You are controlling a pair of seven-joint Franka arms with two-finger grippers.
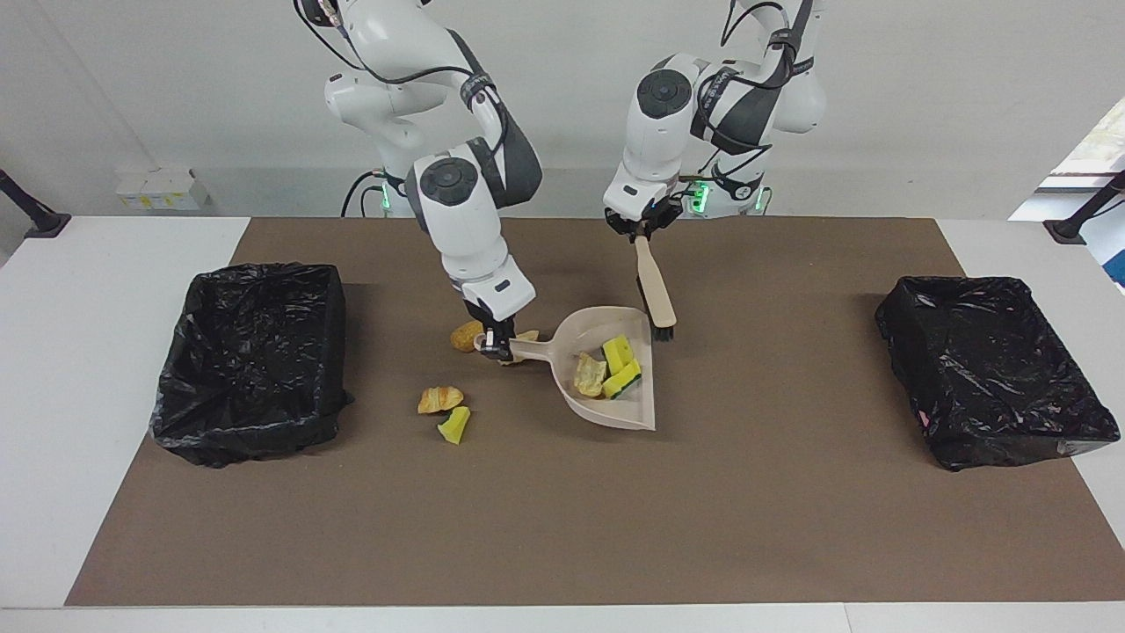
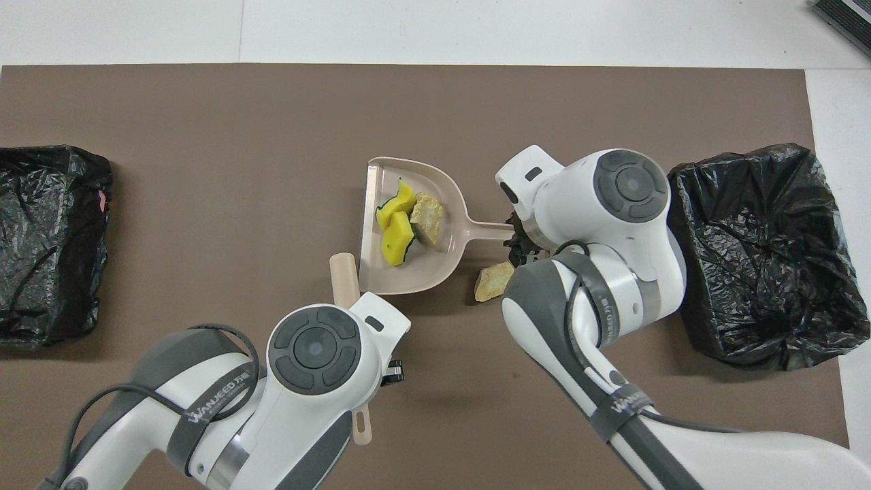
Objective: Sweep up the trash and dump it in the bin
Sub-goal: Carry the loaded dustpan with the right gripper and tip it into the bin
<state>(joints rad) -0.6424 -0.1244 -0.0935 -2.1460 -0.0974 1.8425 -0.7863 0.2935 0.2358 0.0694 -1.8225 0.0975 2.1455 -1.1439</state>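
Observation:
My right gripper (image 1: 495, 347) (image 2: 516, 238) is shut on the handle of the beige dustpan (image 1: 635, 413) (image 2: 408, 275), which hangs slightly above the mat. In the pan lie two yellow sponge chunks (image 1: 620, 353) (image 2: 396, 243) and a tan lump (image 1: 589, 374) (image 2: 427, 214). My left gripper (image 1: 642, 230) is shut on the handle of the brush (image 1: 656, 286) (image 2: 343, 275), bristles down beside the pan's edge nearest the robots. More trash lies on the mat: a brown lump (image 1: 464, 336) and a tan lump (image 2: 493, 281) by the right gripper, a croissant (image 1: 439, 399) and a yellow sponge piece (image 1: 454, 425).
A bin lined with a black bag (image 1: 250, 360) (image 2: 755, 252) stands at the right arm's end of the brown mat. A second black-lined bin (image 1: 993, 369) (image 2: 47, 238) stands at the left arm's end. White table borders the mat.

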